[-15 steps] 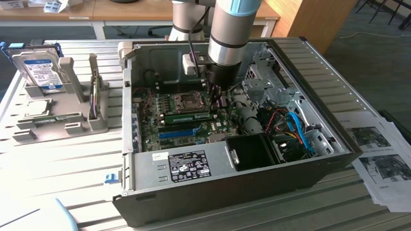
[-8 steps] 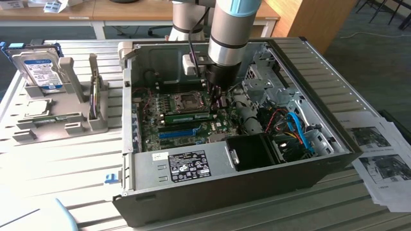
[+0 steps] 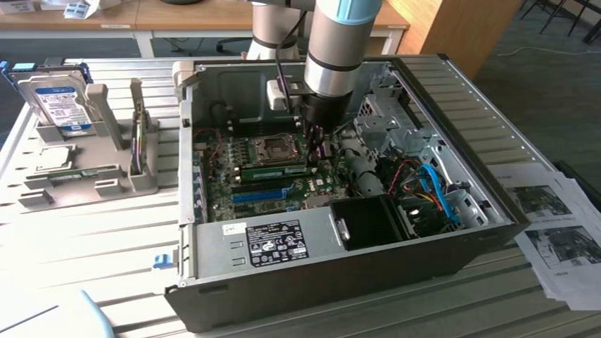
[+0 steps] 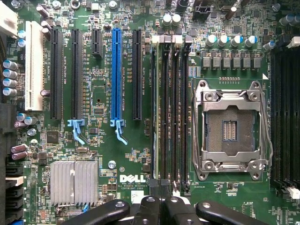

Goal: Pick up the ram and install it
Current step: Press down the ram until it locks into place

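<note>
The ram (image 3: 275, 171), a narrow green stick, stands on edge in a black motherboard slot inside the open computer case (image 3: 488, 141), beside the processor socket (image 3: 279, 146). From the wrist camera it appears edge-on as a thin line (image 4: 153, 117) in the outermost of the black memory slots. My gripper (image 3: 317, 151) hangs straight down over one end of the stick. Its black fingers (image 4: 150, 206) are pressed together, and the gripper (image 4: 160, 190) is shut right at the end of the slot. Whether the tips touch the stick cannot be told.
The bright-blue slot (image 4: 116, 70) and the open socket frame (image 4: 229, 129) flank the memory slots. Cables (image 3: 432, 190) and a power supply (image 3: 272, 239) crowd the case. Outside at the exterior view's left, a grey rack (image 3: 84, 179) holds a hard drive (image 3: 58, 105). Papers (image 3: 554, 225) lie at the right.
</note>
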